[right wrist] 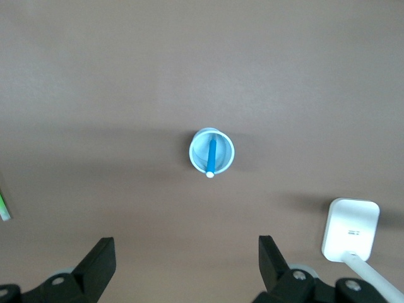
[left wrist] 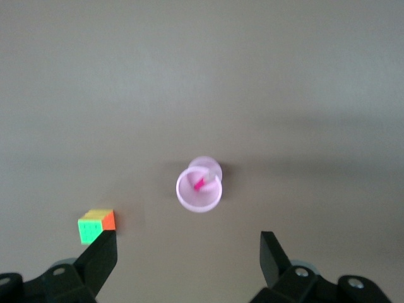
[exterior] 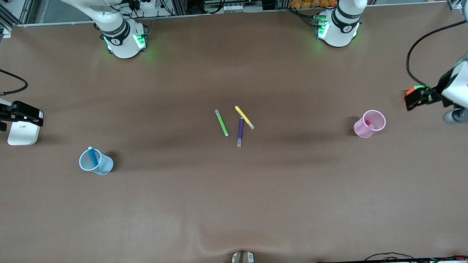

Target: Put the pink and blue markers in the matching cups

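The pale blue cup (exterior: 96,162) stands toward the right arm's end of the table with the blue marker (exterior: 93,156) upright in it. Both show in the right wrist view, cup (right wrist: 211,151) and marker (right wrist: 211,158). The pale pink cup (exterior: 370,123) stands toward the left arm's end with the pink marker (exterior: 368,123) in it. They also show in the left wrist view, cup (left wrist: 199,189) and marker (left wrist: 199,184). My left gripper (exterior: 414,99) (left wrist: 188,237) is open and empty beside the pink cup. My right gripper (exterior: 34,115) (right wrist: 187,242) is open and empty, up beside the blue cup.
Green (exterior: 221,123), yellow (exterior: 244,117) and purple (exterior: 240,131) markers lie at mid-table. A coloured cube (exterior: 415,88) (left wrist: 96,226) sits by the left gripper. A white box (exterior: 24,132) (right wrist: 351,228) lies under the right gripper.
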{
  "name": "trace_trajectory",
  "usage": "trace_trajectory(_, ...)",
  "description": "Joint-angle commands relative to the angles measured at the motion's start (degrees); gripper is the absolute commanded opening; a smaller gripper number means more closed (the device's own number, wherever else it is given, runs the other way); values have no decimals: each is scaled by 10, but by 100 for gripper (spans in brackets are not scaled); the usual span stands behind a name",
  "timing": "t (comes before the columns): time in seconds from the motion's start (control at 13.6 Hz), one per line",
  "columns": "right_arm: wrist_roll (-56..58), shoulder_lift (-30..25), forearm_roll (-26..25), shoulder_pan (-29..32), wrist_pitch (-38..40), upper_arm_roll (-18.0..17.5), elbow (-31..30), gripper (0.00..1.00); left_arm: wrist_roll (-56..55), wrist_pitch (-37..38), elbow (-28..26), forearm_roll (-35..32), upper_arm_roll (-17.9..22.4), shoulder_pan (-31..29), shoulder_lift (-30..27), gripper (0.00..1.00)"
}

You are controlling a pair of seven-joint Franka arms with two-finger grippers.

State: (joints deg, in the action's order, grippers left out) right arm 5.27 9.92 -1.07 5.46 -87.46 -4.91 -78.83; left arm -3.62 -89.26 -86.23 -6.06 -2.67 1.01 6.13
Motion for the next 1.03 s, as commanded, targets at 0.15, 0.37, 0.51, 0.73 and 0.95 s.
trace_trajectory(0.15,-13,-82,43,0,-83,19,-131,100,48,106,-3,24,13,15,-57,100)
trace_trajectory(0.37,-13,-95,42,0,-99,20,-152,100,57,109,-44,59,32,15,-102,100)
trace_trajectory(0.51,-11,-95,41,-2,-92,20,-150,100,60,109,-45,58,33,18,-105,100)
trace_trajectory(0.73,-8,-93,40,1,-74,19,-149,100,62,106,-65,54,41,18,-119,100)
trace_trajectory(0.95,-7,-93,40,1,-71,19,-149,100,61,88,-69,55,42,18,-122,100)
